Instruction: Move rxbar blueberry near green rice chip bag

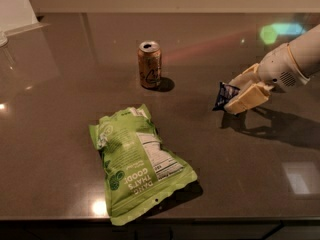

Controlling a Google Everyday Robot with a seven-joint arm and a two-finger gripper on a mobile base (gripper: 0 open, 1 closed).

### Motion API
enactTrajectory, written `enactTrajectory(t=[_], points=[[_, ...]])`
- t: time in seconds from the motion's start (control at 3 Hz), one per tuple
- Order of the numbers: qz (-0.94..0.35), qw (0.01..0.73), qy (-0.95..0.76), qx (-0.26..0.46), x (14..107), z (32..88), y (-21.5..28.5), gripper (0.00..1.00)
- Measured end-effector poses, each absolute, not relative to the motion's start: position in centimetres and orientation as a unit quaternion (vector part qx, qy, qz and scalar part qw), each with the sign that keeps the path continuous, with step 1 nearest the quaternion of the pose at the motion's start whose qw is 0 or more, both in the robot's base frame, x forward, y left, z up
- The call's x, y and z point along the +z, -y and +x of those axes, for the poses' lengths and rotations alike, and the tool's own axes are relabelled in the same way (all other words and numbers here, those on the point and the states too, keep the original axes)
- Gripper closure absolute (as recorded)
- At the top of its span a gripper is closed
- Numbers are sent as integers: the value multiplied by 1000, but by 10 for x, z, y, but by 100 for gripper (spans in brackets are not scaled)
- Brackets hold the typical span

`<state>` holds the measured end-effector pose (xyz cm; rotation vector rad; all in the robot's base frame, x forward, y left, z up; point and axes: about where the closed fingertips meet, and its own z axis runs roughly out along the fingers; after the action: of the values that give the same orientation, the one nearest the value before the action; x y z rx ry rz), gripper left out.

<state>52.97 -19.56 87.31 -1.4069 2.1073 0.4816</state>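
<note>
- Three things are sharing the dark, glossy bench [55,89]: a green rice chip bag [140,166], a gold-brown drink can [150,64] and an rxbar blueberry [225,95].
- One tool [231,100] is reaching in from the 3 o'clock edge of the view on a white arm [297,59], its cream fingers [247,98] pointing toward 9 o'clock and angling slightly down.
- Both fingers are clenching the rxbar blueberry. One is lying along its upper side and the other along its lower side, and the dark navy wrapper is sticking out of the tips on the 9 o'clock side.
- Held this way, the bar is standing on edge rather than lying flat, and it is sitting at the very front of the tool, touching both fingers.
- A dark shadow [280,129] is falling on the bench at about 5 o'clock from the tool, so the bar is looking lifted off the surface, though I cannot tell this for sure.
- From the green rice chip bag, the bar is sitting at about 2 o'clock and well apart from it, with bare bench between them.
- That bag is lying flat near the front edge of the bench, label side up.
- Standing upright, the can is sitting at about 12 o'clock from the bag and at about 10 o'clock from the bar, apart from both.
</note>
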Motion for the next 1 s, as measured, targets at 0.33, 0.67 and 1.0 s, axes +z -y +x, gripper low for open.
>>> enactTrajectory(t=[0.33, 0.67, 1.0], points=[[-533, 263, -780, 197, 866, 509, 178, 100], [-546, 253, -771, 208, 858, 491, 160, 100], [-557, 249, -763, 214, 854, 483, 145, 100]])
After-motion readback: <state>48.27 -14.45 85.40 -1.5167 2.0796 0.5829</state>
